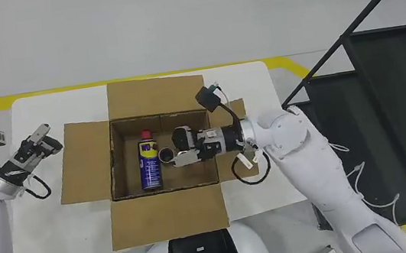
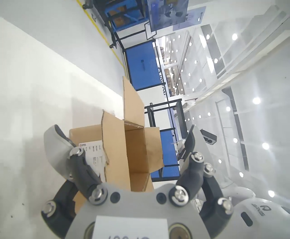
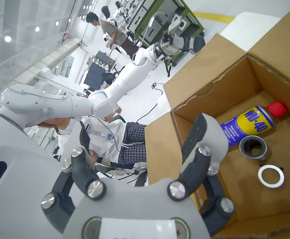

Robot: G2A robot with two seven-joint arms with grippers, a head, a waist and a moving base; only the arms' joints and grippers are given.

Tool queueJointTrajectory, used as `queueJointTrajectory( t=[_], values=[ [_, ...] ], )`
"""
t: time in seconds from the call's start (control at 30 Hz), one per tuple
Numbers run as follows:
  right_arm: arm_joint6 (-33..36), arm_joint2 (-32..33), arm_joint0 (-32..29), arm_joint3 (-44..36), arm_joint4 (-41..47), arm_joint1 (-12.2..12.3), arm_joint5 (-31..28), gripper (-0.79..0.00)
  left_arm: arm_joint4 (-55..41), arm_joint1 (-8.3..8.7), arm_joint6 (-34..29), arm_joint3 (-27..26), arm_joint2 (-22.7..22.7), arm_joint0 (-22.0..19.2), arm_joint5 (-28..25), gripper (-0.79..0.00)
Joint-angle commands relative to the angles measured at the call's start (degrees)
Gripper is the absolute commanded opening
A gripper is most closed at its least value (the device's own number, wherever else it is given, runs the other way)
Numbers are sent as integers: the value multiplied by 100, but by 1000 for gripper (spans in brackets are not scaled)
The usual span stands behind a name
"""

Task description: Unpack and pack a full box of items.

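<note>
An open cardboard box [image 1: 130, 184] stands mid-table with its flaps spread out. On its floor lies a blue-and-yellow spray can [image 1: 150, 160] with a red cap, also visible in the right wrist view [image 3: 251, 123]. Beside the can sits a grey tape roll [image 3: 253, 148] [image 1: 167, 155], and a white ring [image 3: 271, 176] lies flat close by. My right gripper [image 1: 181, 146] [image 3: 140, 135] hovers open over the box's interior, just beside the tape roll, holding nothing. Open and empty too, my left gripper [image 1: 41, 141] [image 2: 124, 140] is over the table's left side, outside the box [image 2: 136, 147].
The white table [image 1: 53, 215] has bare room left of the box and along its front left. The box's flaps [image 1: 154, 96] lie out on all sides. A black metal rack [image 1: 385, 102] stands right of the table.
</note>
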Motion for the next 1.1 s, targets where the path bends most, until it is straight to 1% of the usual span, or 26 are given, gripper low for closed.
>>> queueJointTrajectory(
  t=[0.0, 0.13, 0.23, 0.3, 0.4, 0.43, 0.53, 0.6, 0.73, 0.83, 0.93, 1.07],
  values=[
    [-142, 249, -298, -251, -85, 52, 4, 0, 99, -34, 21, 262, 224, -170, -41, 0],
    [-463, 666, -817, -616, -344, 140, 136, 0, -29, -101, -217, 513, 582, -437, -133, 0],
    [-749, 936, -1169, -807, -461, 189, 111, 0, -634, -126, -653, 551, 631, -508, -211, 0],
    [-975, 1141, -1390, -869, -645, 220, 163, 0, -813, -119, -866, 482, 618, -531, -249, 0],
    [-1351, 1411, -1706, -921, -1131, 260, 410, 0, -1337, -126, -1270, 102, 620, -455, -234, 0],
    [-1439, 1440, -1782, -920, -1146, 267, 380, 0, -1418, -120, -1351, -41, 602, -416, -235, 0],
    [-1696, 1548, -1947, -759, -1021, 285, 17, 0, -1517, -113, -1461, -532, 618, -298, -191, 0],
    [-1869, 1626, -2051, -702, -1086, 299, -114, 0, -1579, -117, -1505, -839, 673, -243, -103, 0],
    [-2259, 1796, -2299, -782, -1391, 325, -234, 0, -1240, -139, -1516, -1401, 1025, -296, 268, 0],
    [-2510, 1890, -2496, -852, -1520, 340, -311, 0, -914, -179, -1461, -1591, 1412, -450, 551, 0],
    [-2752, 2011, -2659, -802, -1594, 355, -370, 0, -660, -229, -1403, -1572, 1782, -637, 732, 0],
    [-2934, 2078, -2809, -738, -1843, 367, 95, 0, -429, -272, -1312, -1351, 2075, -829, 852, 0]
  ],
)
